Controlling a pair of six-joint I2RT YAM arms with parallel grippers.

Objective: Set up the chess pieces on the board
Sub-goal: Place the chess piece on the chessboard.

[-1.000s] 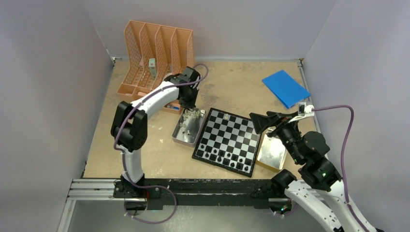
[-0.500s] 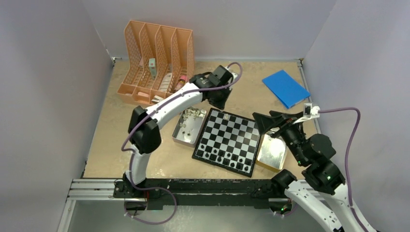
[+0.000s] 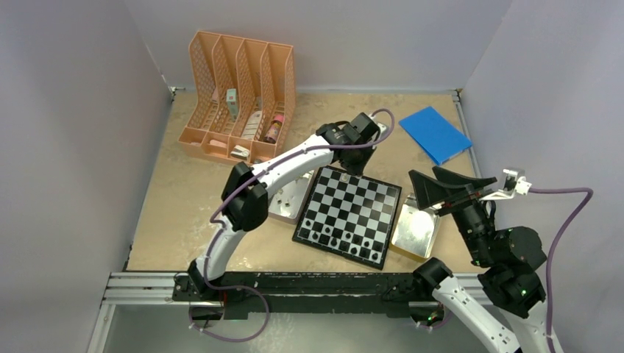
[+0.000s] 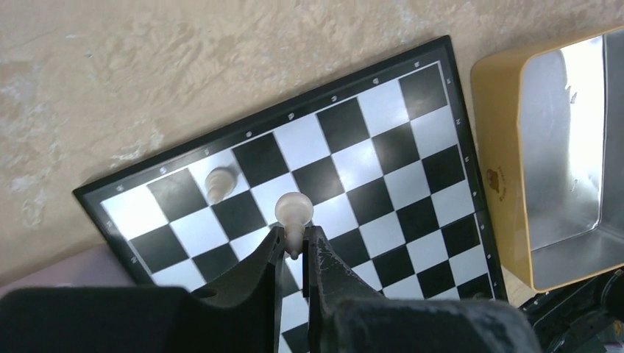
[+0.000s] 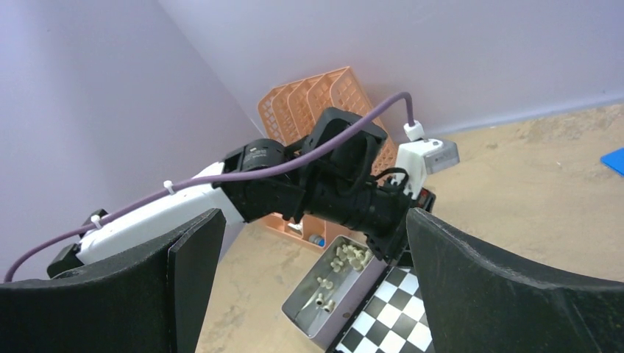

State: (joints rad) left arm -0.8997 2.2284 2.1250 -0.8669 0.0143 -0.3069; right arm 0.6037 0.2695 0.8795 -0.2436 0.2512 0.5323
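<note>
The checkered board (image 3: pixel 349 213) lies mid-table, also in the left wrist view (image 4: pixel 368 169). My left gripper (image 4: pixel 294 246) is shut on a pale white chess piece (image 4: pixel 293 212) and holds it above the board's far rows; in the top view it (image 3: pixel 353 163) hangs over the board's far edge. One pale piece (image 4: pixel 218 182) stands on a far-row square. Several black pieces (image 3: pixel 340 239) stand on the near rows. More pale pieces (image 5: pixel 350 257) lie in a tin (image 5: pixel 324 301) left of the board. My right gripper (image 3: pixel 449 185) is open and empty, raised right of the board.
An open yellow-rimmed metal tin (image 3: pixel 416 234) lies right of the board, also in the left wrist view (image 4: pixel 566 154). An orange file rack (image 3: pixel 243 95) stands at the back left. A blue pad (image 3: pixel 434 134) lies at the back right.
My left gripper left the pale-piece tin and swung right over the board's far edge with a pale piece in it. My right arm pulled back to the right and rose.
</note>
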